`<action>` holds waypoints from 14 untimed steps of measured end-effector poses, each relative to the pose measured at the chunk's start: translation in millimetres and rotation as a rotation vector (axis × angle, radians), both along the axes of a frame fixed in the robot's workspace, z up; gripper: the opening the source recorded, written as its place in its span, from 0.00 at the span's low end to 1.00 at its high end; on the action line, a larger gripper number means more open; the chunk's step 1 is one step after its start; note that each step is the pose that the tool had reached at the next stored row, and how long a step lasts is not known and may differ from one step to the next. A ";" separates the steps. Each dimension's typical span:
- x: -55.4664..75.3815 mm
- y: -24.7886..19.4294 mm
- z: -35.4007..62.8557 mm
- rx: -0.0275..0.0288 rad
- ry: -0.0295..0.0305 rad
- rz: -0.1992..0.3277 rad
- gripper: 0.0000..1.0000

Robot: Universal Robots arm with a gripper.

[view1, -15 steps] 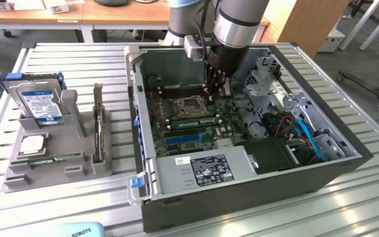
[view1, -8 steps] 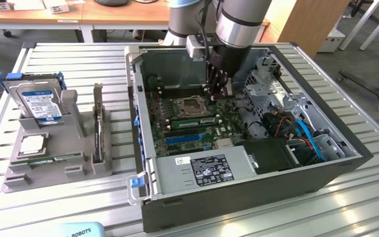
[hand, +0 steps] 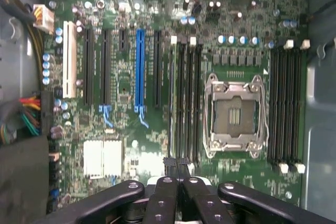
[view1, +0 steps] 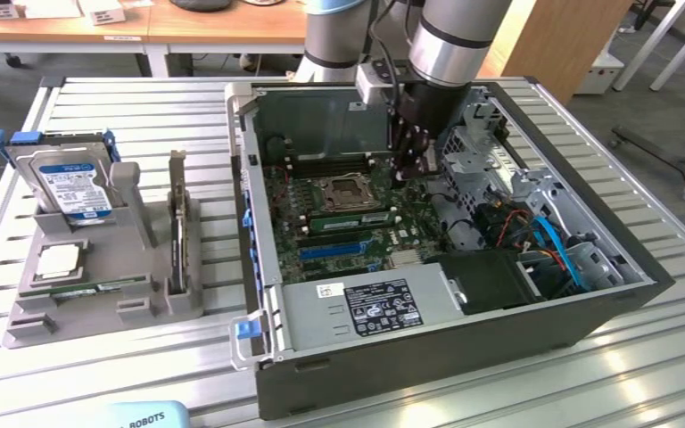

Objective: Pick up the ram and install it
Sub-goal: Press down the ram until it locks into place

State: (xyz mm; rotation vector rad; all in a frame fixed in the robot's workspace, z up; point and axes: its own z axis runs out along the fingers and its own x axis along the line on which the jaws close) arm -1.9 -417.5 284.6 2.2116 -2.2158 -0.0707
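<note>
Right, ram [view1: 349, 220] looks slotted beside the CPU socket [view1: 349, 189], mid-motherboard [view1: 318, 241], case's [view1: 438, 357] open side up.
Gripper [view1: 412, 174] has fingers pressed together, holding nothing I can see, tips over the slot's [hand: 171, 103] end. Seat it well: push straight down w/ no tilt, check both latches clip.

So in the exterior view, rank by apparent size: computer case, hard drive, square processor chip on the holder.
1. Computer case, largest by far.
2. Hard drive.
3. Processor chip, smallest, though it sits slightly nearer the camera.
</note>
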 end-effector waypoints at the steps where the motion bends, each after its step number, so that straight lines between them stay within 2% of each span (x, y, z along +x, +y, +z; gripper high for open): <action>1: 2.4 0.0 0.0 0.0000 0.0000 0.000 0.10; 8: 6.1 0.0 -0.2 0.0000 0.0000 0.000 0.10; 14: 6.1 0.0 -6.1 -0.0001 0.0000 0.000 0.10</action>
